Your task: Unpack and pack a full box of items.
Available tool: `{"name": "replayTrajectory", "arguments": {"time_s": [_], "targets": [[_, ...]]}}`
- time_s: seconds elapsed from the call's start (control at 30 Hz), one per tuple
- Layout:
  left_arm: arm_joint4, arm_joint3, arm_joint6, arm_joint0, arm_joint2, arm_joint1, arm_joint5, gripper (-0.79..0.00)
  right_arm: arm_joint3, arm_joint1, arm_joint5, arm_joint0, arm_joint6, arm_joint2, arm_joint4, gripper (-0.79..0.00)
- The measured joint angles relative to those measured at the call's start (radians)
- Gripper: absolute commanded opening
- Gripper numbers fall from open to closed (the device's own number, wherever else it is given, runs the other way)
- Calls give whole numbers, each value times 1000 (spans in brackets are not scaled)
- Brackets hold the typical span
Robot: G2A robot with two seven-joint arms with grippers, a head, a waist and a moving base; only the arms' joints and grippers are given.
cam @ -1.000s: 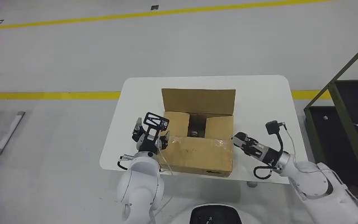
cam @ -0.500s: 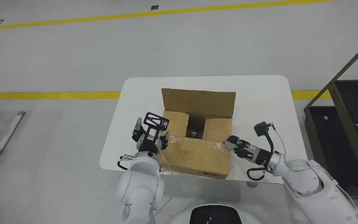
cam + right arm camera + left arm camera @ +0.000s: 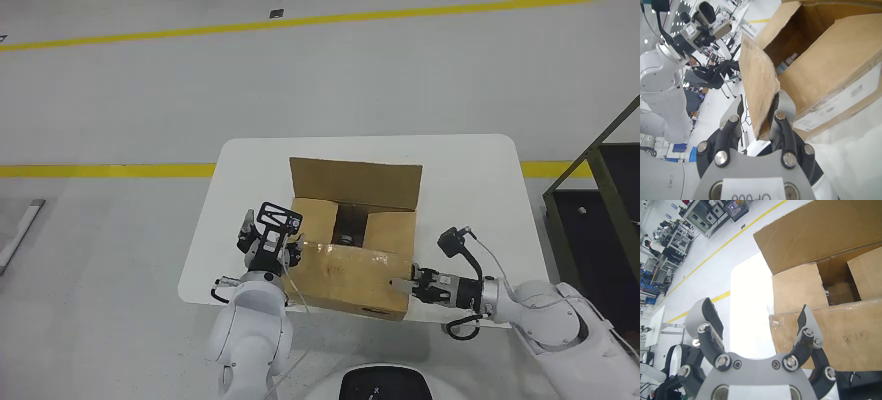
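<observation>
Got a cardboard box (image 3: 355, 183) sitting mid-desk (image 3: 240, 180), back flap up, side flaps folded in. Can see the right end effector (image 3: 772, 106) closing around the near flap (image 3: 350, 272) at its right corner. Also got the left end effector (image 3: 754, 307) wide open right by that flap's left corner, gripping nothing. Can spot a bottle (image 3: 789, 60) inside.

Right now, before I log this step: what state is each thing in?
box: open, unsealed.
front flap: tilted, not yet pinched.
rear flap: upright.
side flaps: folded inward.
bottle: inside the box.
left gripper: open.
right gripper: closing on front flap.
</observation>
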Motion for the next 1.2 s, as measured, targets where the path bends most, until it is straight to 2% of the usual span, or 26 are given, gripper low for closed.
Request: {"name": "replayTrajectory", "arguments": {"time_s": [0.07, 0.1, 0.2, 0.4, 0.6, 0.8, 1.03, 1.2], "targets": [[-13, 1, -3, -4, -3, 0, 6, 0, -4, 1, -7, 1, 0, -16, -22, -733], [-25, 0, -6, -6, -5, 0, 10, 0, -5, 1, -12, 2, 0, -22, -33, -785], [-53, -6, -18, -17, -16, 0, 14, 0, -10, 3, -27, 5, -38, -30, -93, -785], [-38, -25, 1, -45, -29, 2, 51, 0, -17, 4, -66, 4, -195, -10, -203, -785], [-25, -25, 28, -34, -33, 3, 98, 0, -26, 8, -106, 0, -353, 35, -329, -785], [26, -35, 34, -42, -31, 5, 133, 0, -60, 17, -210, -35, -469, 76, -494, -785], [58, -7, -15, -46, -14, 5, 130, 0, -161, 26, -238, -105, -565, 88, -775, -785], [46, 9, -64, -57, 0, 1, 130, 0, -196, 31, -240, -148, -627, 94, -876, -785]]}}
